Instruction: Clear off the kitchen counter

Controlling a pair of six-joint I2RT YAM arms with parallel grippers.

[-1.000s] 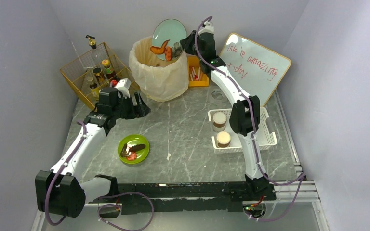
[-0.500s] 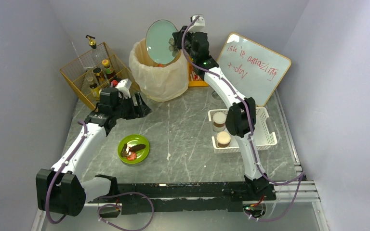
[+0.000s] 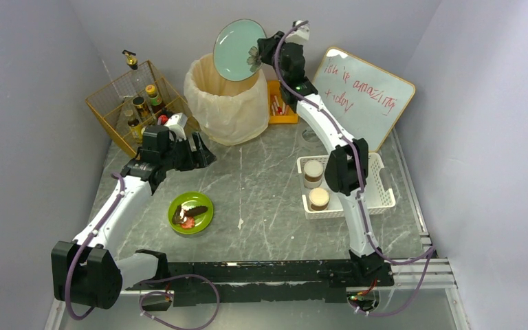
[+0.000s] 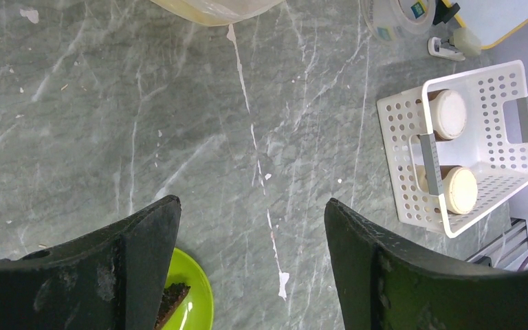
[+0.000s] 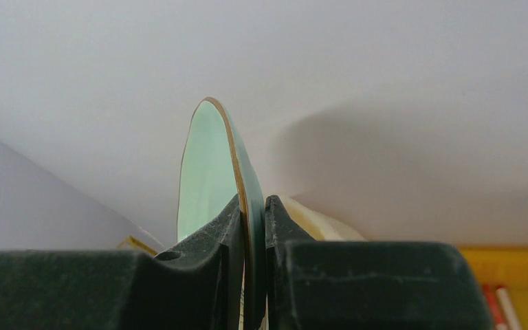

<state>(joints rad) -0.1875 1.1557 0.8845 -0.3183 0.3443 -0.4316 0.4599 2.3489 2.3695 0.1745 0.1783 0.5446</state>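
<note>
One plate point(image 3: 238, 49), pinched edge-on in the right jaws and tilted bare over the bin point(image 3: 223, 110), looks emptied, but the grey tabletop point(image 3: 268, 185) beneath both arms holds a green plate point(image 3: 203, 223) of scraps near the wide-open, empty left jaws.

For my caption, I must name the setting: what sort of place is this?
Probably a mock kitchen in a robot test booth: a grey marble-look counter, a lined waste bin, and a wire basket of condiment bottles, enclosed by plain walls.
</note>
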